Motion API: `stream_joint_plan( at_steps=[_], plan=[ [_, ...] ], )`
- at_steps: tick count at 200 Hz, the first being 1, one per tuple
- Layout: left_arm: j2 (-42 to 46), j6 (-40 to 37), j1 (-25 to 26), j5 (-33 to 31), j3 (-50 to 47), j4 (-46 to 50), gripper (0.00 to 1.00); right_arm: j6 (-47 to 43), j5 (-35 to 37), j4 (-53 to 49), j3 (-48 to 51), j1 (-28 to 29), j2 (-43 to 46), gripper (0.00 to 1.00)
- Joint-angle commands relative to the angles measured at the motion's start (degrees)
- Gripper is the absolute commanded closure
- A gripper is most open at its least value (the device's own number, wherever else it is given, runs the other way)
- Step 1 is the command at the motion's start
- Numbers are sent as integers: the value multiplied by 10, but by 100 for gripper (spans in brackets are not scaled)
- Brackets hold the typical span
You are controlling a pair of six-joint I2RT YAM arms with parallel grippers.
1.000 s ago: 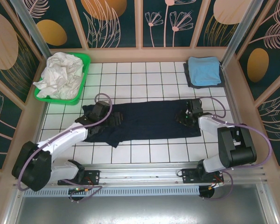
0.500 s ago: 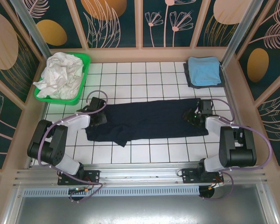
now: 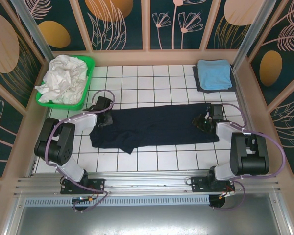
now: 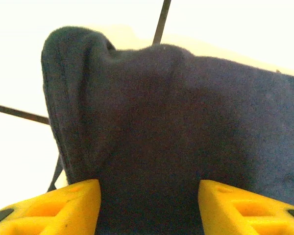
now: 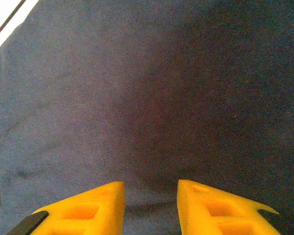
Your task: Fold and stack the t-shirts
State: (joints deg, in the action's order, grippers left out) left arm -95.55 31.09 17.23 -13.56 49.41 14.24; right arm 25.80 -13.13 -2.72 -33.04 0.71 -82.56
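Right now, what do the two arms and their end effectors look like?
The left arm and right arm have white link shells, black joint housings and a lilac cable looping alongside. The left end effector and right end effector carry bright yellow fingers with hollow moulded pockets and black outer patches.

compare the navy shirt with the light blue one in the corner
The navy shirt lies spread in a long band; the light blue shirt is folded into a compact square. The navy shirt has the left end effector and the right end effector at its ends; the light blue shirt lies untouched. Both are plain, unpatterned cloth.
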Motion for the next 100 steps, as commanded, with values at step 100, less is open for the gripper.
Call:
stream_joint_plan(
  at_steps=[100],
  plan=[
    [-58, -18, -14, -57, 51, 33, 63, -7, -6, -12, 17, -7, -14, 65]
  ],
)
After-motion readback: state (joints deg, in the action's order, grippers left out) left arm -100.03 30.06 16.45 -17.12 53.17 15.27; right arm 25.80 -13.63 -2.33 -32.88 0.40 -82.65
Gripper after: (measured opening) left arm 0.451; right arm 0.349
